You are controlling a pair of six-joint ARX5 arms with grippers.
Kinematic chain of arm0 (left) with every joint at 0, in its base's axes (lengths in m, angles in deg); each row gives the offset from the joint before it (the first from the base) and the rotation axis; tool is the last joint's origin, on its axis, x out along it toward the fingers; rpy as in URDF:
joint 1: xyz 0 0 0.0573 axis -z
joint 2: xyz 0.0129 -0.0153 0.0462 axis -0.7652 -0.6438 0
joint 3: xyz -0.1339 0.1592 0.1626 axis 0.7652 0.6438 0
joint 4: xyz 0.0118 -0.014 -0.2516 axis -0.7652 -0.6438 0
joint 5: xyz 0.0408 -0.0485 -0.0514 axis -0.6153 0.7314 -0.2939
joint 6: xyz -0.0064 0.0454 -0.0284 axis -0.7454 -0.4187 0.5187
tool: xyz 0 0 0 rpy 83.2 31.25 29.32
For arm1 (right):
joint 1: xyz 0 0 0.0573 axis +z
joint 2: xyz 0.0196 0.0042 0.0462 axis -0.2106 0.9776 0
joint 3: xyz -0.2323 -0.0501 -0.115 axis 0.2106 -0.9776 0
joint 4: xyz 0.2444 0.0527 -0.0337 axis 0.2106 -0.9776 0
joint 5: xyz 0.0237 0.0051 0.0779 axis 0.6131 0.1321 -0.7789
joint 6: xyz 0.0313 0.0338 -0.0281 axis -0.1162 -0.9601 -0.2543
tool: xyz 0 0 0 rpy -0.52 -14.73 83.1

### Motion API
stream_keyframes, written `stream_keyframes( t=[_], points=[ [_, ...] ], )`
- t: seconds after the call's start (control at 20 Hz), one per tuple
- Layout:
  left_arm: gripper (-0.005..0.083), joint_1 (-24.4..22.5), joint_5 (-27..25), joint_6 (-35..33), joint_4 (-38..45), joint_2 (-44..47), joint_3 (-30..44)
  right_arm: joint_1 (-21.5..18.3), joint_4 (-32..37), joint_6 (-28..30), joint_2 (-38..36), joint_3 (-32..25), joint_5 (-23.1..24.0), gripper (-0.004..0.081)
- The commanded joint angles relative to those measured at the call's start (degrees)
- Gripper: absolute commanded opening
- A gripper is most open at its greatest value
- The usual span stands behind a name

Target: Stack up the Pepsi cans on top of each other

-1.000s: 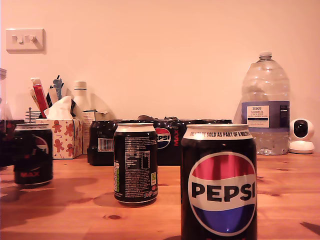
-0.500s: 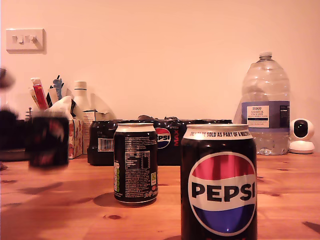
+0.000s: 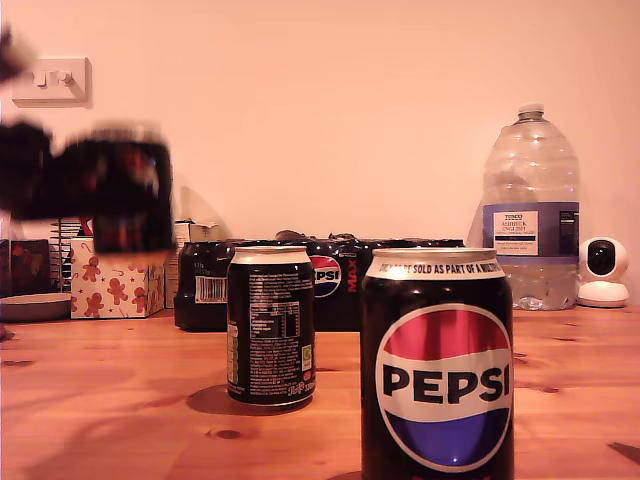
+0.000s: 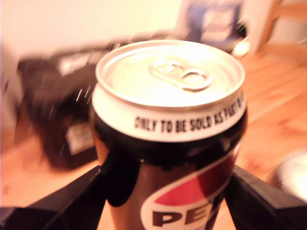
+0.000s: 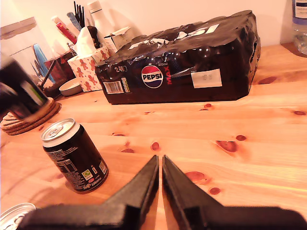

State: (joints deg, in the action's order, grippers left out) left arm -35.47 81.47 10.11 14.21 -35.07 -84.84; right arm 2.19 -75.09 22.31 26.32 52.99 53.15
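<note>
Exterior view showed my first gripper [image 4: 168, 191] clamped around one Pepsi can [image 3: 122, 188], carried in the air, blurred with motion, well above the tabletop [image 3: 150, 400]. It was held upright, lid up, most likely so its flat base could land squarely on another lid. The middle can [image 3: 270, 325] stood on the wood just in front of the shrink-wrapped multipack [image 3: 330, 275], probably the intended base. A third can [image 3: 437, 365] stood nearer the camera than the multipack. My second gripper [image 5: 159, 165] hung idle with jaws pressed together on nothing, over bare wood beside the middle can, apparently keeping clear.
</note>
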Motion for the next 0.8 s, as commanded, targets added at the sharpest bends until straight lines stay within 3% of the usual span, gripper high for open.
stream_keyframes(
  t=[0.0, 0.75],
  points=[
    [0.0427, 1.3, 0.3, 0.2, 0.0, 3.4, -0.6, 0.2, 0.3, 0.0, -0.3, 0.4, 0.0, -0.0011],
    [0.0427, 15.8, 0.7, 3.2, -5.5, 7.0, -5.4, 0.2, 0.4, 0.0, -0.3, 0.4, 0.0, -0.0011]
  ],
)
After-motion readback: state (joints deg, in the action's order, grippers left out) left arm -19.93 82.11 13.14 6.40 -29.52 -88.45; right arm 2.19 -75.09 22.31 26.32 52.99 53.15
